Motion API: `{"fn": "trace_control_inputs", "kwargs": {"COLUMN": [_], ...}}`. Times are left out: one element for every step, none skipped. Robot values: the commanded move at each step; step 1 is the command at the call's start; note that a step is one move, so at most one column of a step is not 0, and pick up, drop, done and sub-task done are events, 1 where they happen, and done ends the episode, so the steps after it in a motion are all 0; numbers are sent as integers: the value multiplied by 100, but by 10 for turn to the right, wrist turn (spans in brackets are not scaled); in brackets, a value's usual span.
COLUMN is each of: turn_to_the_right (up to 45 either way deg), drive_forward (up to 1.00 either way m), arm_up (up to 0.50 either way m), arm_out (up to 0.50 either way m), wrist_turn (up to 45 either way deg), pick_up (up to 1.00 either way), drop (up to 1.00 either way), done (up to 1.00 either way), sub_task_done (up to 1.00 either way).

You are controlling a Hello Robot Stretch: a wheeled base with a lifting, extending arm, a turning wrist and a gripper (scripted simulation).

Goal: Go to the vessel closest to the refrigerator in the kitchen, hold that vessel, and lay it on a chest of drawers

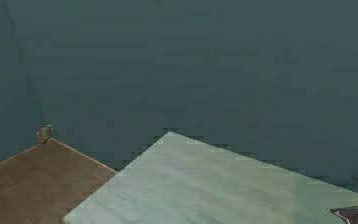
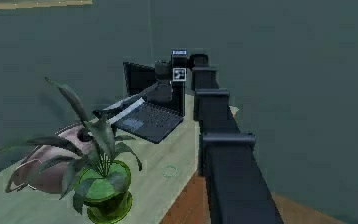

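The dark arm point(image 2: 215, 130) reaches out over a pale green-white top point(image 2: 169, 168). Two white marker squares point(image 2: 176, 70) stand at its far end. Left of them my gripper point(image 2: 125, 107) stretches over a dark open laptop point(image 2: 150, 120) that lies on the top. I cannot tell whether it holds anything. A leafy plant in a glossy green pot point(image 2: 103, 192) stands at the near left of the same top. Beside it lies a pink rounded thing point(image 2: 39, 165). The pale top point(image 1: 217, 185) also takes up the forward view's lower right.
A dark teal wall point(image 1: 187, 70) rises close ahead and behind the top. Brown wood floor point(image 1: 37, 185) shows at the forward view's lower left, with a small object point(image 1: 44, 132) at the wall's foot. A dark shape point(image 1: 353, 213) sits at the top's right edge.
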Motion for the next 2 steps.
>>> {"fn": "trace_control_inputs", "kwargs": {"turn_to_the_right": [0, 0], "drive_forward": [0, 0], "arm_up": [0, 0], "arm_out": [-8, 0], "wrist_turn": [0, 0], "pick_up": [0, 0], "drop": [0, 0], "done": [0, 100], "sub_task_done": [0, 0]}}
